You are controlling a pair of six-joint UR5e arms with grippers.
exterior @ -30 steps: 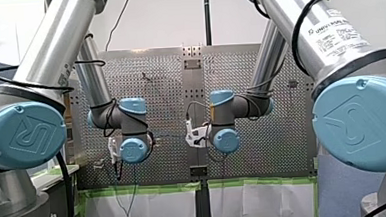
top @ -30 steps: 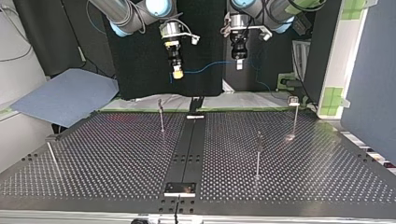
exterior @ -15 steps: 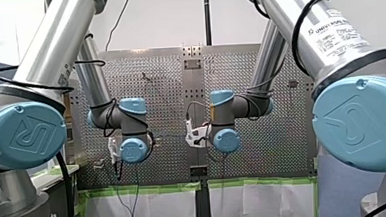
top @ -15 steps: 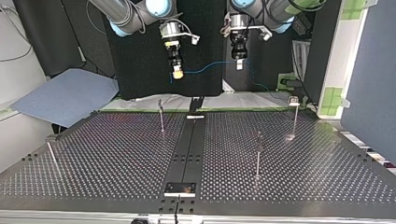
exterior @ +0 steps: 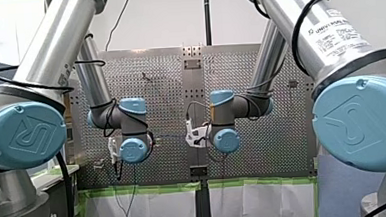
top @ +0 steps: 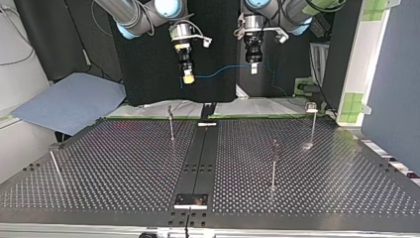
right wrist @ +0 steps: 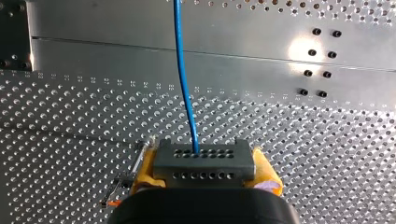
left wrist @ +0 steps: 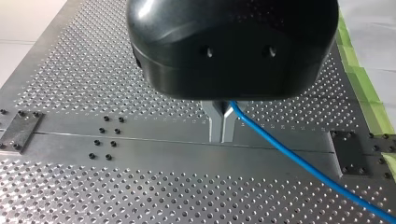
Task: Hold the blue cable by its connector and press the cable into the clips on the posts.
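The perforated table (top: 124,163) fills the lower part of the top view, with thin posts (top: 273,163) standing on it well apart from one another. My right arm (top: 133,15) comes in at that view's left and my left arm (top: 292,10) at its right, and both hang above the table's far edge, clear of the posts. The right gripper (right wrist: 204,163) is clamped on the grey connector (right wrist: 204,161), which sits squarely between its yellow pads (right wrist: 145,169). The left gripper (left wrist: 221,137) has its metal fingers (left wrist: 213,123) drawn together on the blue cable (left wrist: 299,161). The cable leaves the connector's face, runs between the two grippers in a shallow sag in the top view, and trails away past the left gripper over the table without touching any post
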